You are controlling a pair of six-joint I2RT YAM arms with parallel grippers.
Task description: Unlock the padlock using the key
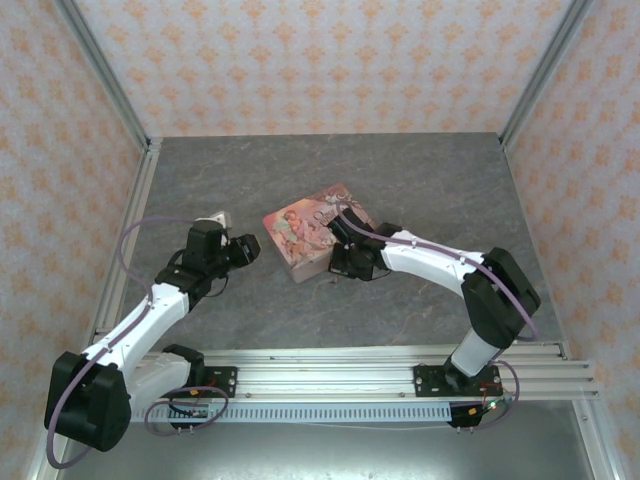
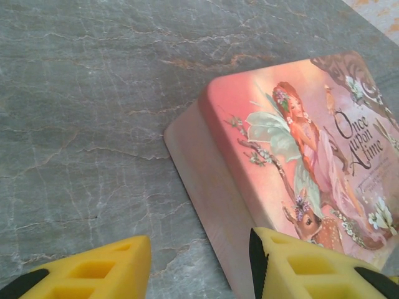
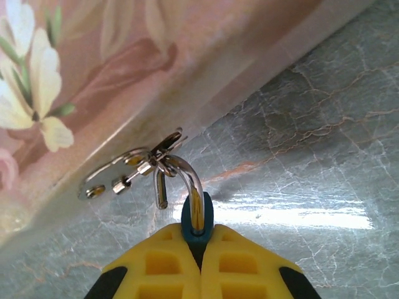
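Top view: on a grey table [image 1: 420, 190], the left gripper [image 1: 250, 250] faces a pink illustrated tin [image 1: 305, 232] from the left, and the right gripper [image 1: 338, 264] sits at the tin's near edge. Left wrist view: the left gripper's yellow fingers [image 2: 93, 274] stand apart, holding nothing, near a corner of the tin [image 2: 280, 156]. Right wrist view: the right gripper [image 3: 201, 268] is clamped on the tiny blue-teal padlock [image 3: 187, 223] just beside the tin's wall, and its thin shackle [image 3: 182, 167] hooks among small silvery pieces [image 3: 121, 184] where the key cannot be told apart. The padlock looks light, rigid and slippery, best pinched across its flat body.
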